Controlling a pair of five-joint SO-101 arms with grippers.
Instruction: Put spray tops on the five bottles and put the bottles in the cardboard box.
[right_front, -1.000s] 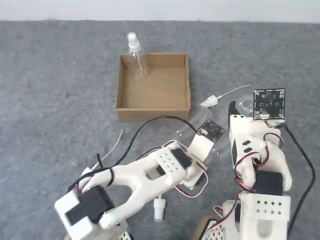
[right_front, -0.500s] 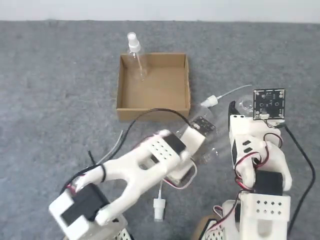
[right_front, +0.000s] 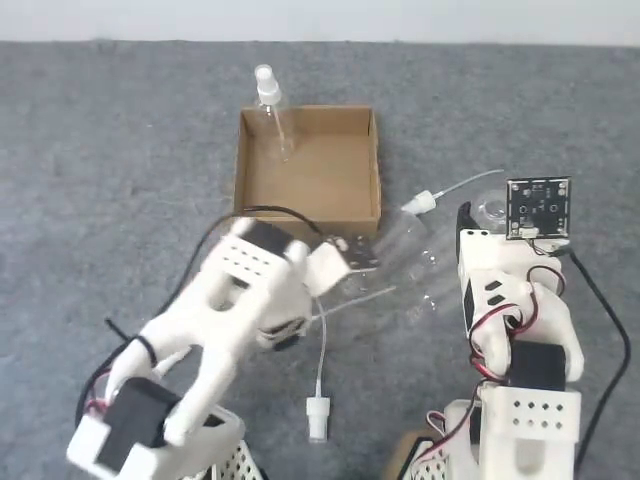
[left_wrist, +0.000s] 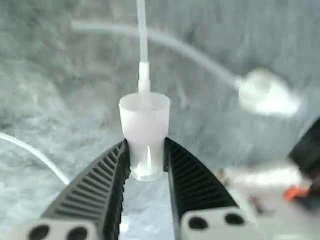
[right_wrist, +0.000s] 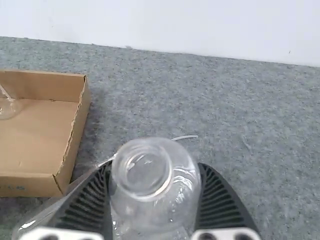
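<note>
My left gripper (left_wrist: 145, 146) is shut on a white spray top (left_wrist: 145, 122) whose thin tube points away from it. In the high view that gripper (right_front: 350, 263) sits just in front of the cardboard box (right_front: 308, 226). My right gripper (right_wrist: 154, 175) is shut on an upright clear bottle (right_wrist: 167, 200) with an open mouth, right of the box (right_wrist: 40, 130); from above, the bottle (right_front: 493, 207) shows at the gripper (right_front: 486, 217). One capped bottle (right_front: 272, 115) stands in the box's far left corner.
Clear bottles (right_front: 405, 240) lie on the grey carpet between the arms. One loose spray top (right_front: 318, 415) lies near the front, another (right_front: 420, 203) right of the box. A blurred spray top (left_wrist: 265, 92) lies beyond the left gripper.
The left arm has swung left and back toward the box with the spray top, uncovering the bottles lying on the carpet. The right arm has kept still.
</note>
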